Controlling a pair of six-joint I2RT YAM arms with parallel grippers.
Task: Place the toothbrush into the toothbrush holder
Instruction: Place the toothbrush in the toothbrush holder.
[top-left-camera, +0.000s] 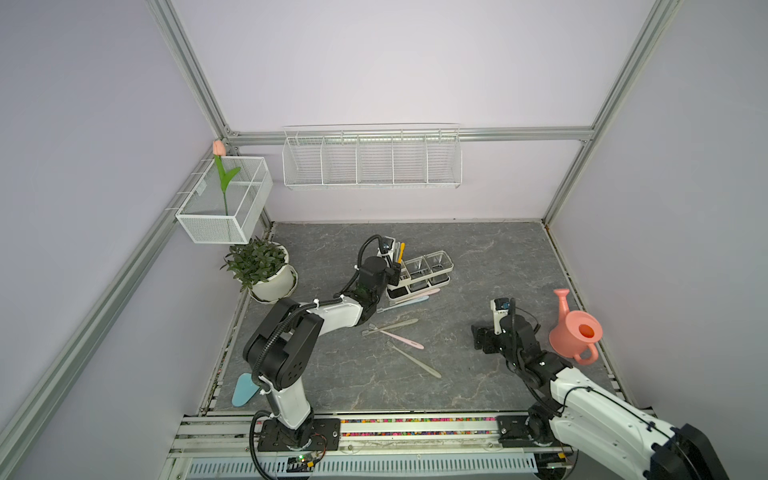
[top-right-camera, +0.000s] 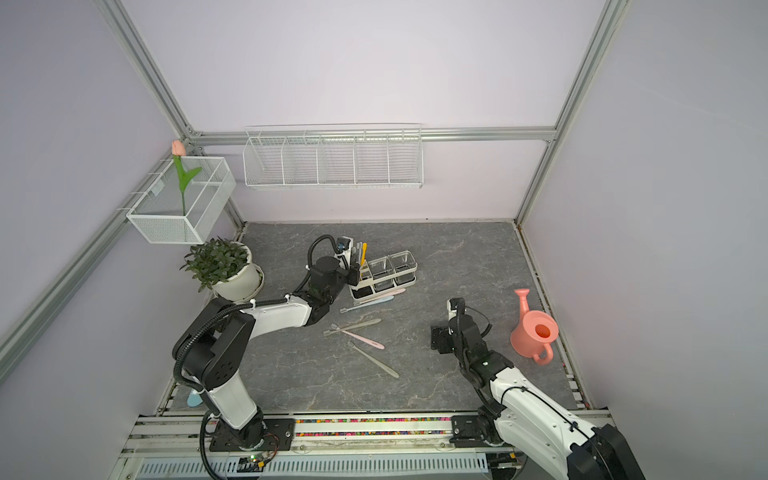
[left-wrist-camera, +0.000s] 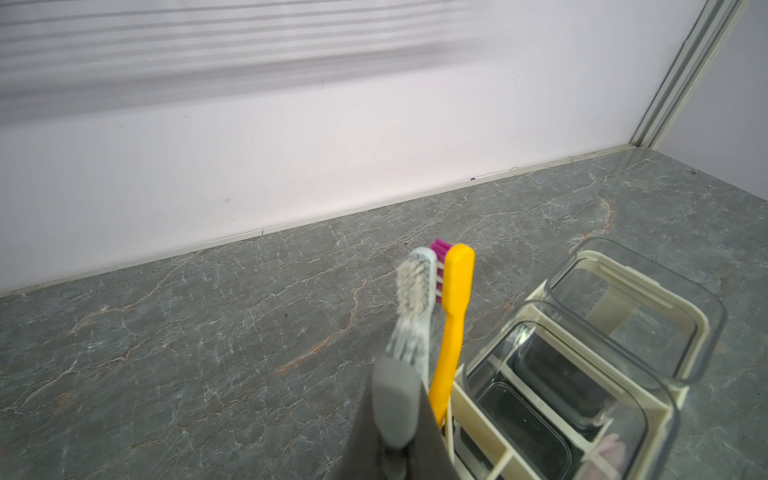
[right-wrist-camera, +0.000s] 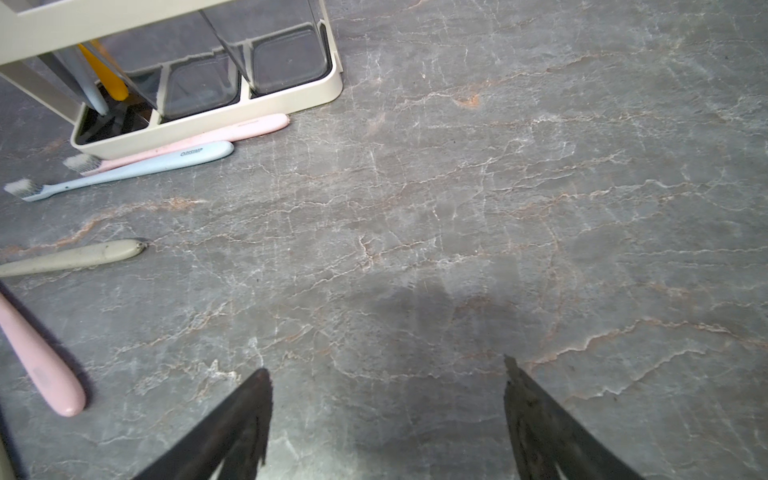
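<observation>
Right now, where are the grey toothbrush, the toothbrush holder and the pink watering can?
grey toothbrush (left-wrist-camera: 415, 286), left wrist view, on its bristle head.
toothbrush holder (right-wrist-camera: 307, 96), right wrist view, on the cream front wall of its base.
pink watering can (top-left-camera: 566, 334), in a top view, on the side of its body.

Robotics lab cell, aluminium frame (top-left-camera: 189, 70), plain lilac walls (top-left-camera: 395, 62), left arm (top-left-camera: 336, 313), right arm (top-left-camera: 582, 395), marble-patterned tabletop (top-left-camera: 457, 257)

Left gripper (left-wrist-camera: 395, 428) tight — right gripper (right-wrist-camera: 386, 382) wide.
</observation>
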